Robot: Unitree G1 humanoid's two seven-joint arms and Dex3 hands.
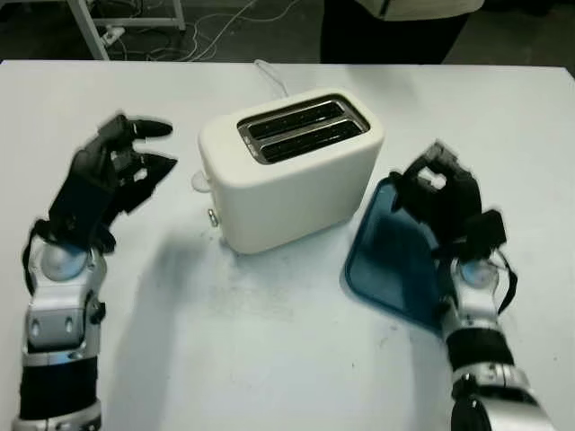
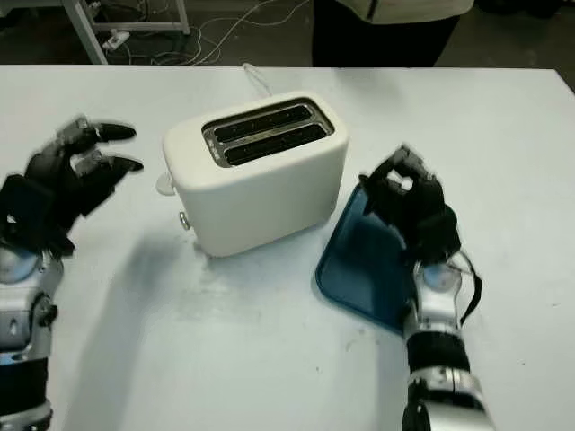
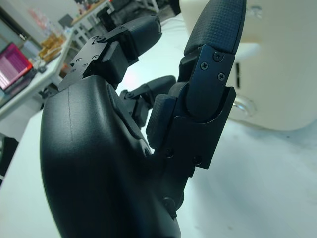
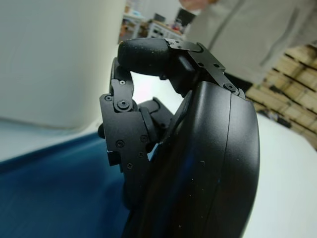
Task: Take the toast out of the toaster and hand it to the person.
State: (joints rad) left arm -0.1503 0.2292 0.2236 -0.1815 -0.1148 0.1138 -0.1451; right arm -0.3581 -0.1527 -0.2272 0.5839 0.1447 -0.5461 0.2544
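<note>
White table surface (image 1: 269, 359) spans the workspace, with cables on the dark floor beyond its far edge and a person (image 1: 395, 22) in a light top and dark trousers standing at the far side. Toaster (image 1: 292, 166), cream-coloured with two slots on top, sits near the table centre, turned at an angle; its white cord runs off toward the far edge. Both slots appear dark, and whether toast sits inside them cannot be told. Blue tray (image 1: 391, 260) lies flat on the table just beside the toaster on the robot's right, one corner close to the toaster's base. Left hand (image 1: 112, 180) is raised above the table to the left of the toaster, apart from it, open and holding nothing, fingertips directed toward the toaster's side. Right hand (image 1: 440, 193) is positioned over the far part of the blue tray, near the toaster's right end, fingers curled inward with nothing grasped. The left wrist view shows the toaster's end wall with its lever slot and knob.
</note>
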